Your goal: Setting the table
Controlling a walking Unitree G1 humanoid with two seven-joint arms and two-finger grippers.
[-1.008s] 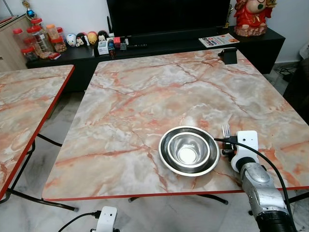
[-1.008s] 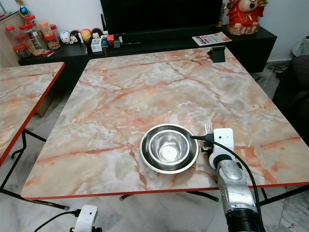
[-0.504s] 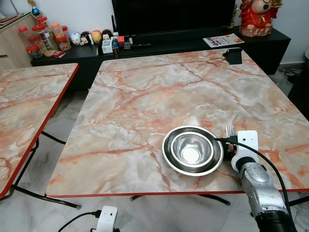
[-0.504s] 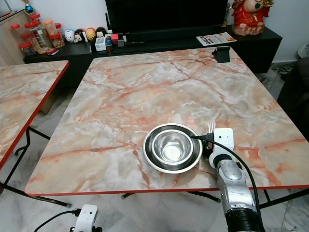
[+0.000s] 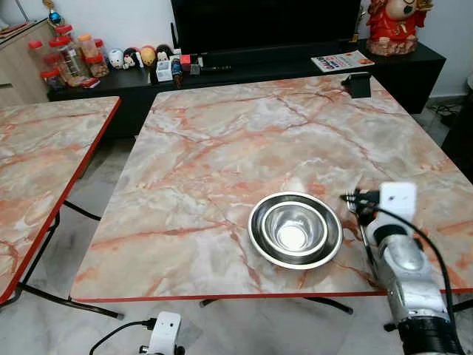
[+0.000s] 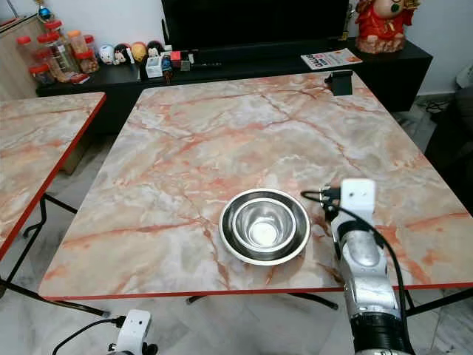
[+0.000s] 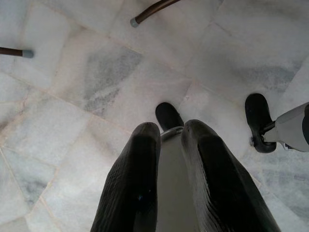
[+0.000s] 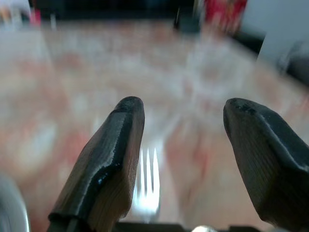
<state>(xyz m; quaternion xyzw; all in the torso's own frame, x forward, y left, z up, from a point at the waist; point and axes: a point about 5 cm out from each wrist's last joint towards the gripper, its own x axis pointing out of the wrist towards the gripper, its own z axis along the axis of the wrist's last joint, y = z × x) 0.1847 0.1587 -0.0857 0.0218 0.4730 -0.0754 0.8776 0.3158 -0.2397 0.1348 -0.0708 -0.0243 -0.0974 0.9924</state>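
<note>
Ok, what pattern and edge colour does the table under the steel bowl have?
Pink-orange marble pattern with a red edge on the square folding table; clearest in the left eye view.

Right arm: silver ribbed casing, white wrist block, black cable looped alongside; gripper fingers black, ridged, glossy, tapered

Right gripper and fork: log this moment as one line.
right gripper: open, above fork | fork: on table, right of nested steel bowls | left gripper: idle

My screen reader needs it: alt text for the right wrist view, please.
Blurred view past the open right gripper: two black fingers spread over a marble table, with a fork lying on the table beside one of them.
</note>
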